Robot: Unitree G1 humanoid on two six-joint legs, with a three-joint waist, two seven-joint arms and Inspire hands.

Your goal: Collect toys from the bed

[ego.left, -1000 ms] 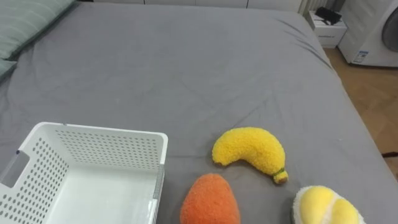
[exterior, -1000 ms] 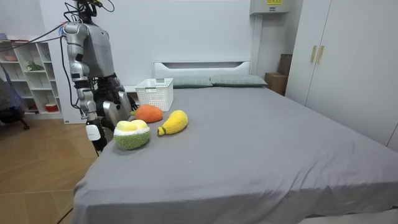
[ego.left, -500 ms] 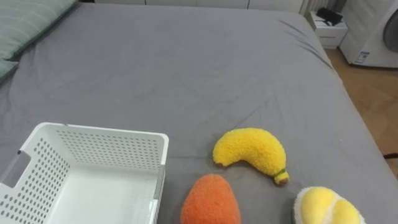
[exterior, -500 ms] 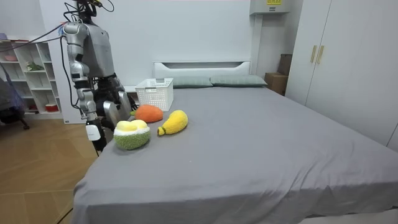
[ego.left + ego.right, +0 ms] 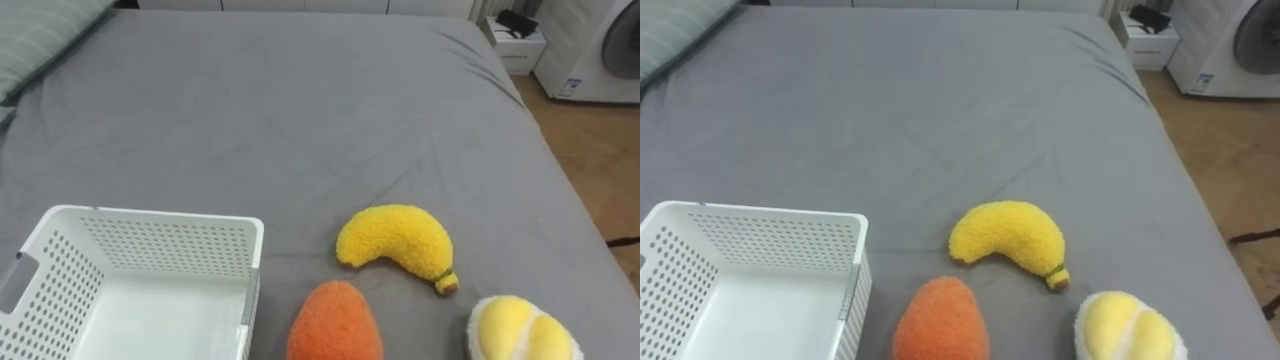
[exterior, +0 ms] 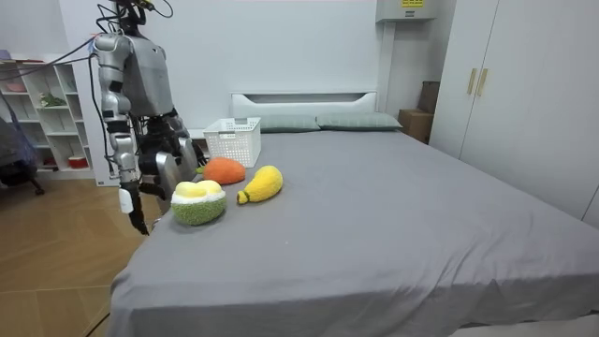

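White perforated plastic basket (image 5: 150, 242) on grey bed (image 5: 300, 100), fuzzy orange plush fruit (image 5: 335, 322) just beside it, yellow plush banana (image 5: 395, 243), round yellow-and-green plush (image 5: 520, 330), robot at bedside, right hand (image 6: 131, 211) hanging low, open.

The eye views' lower edge cuts off the basket (image 5: 160, 245), the orange toy (image 5: 335, 325) and the round yellow toy (image 5: 520, 332), while the upper right corner crops the washing machine (image 5: 600, 50).

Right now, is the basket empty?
Empty, as far as it shows: the basket is bare inside; the banana, orange toy and yellow toy lie on the bed beside it.
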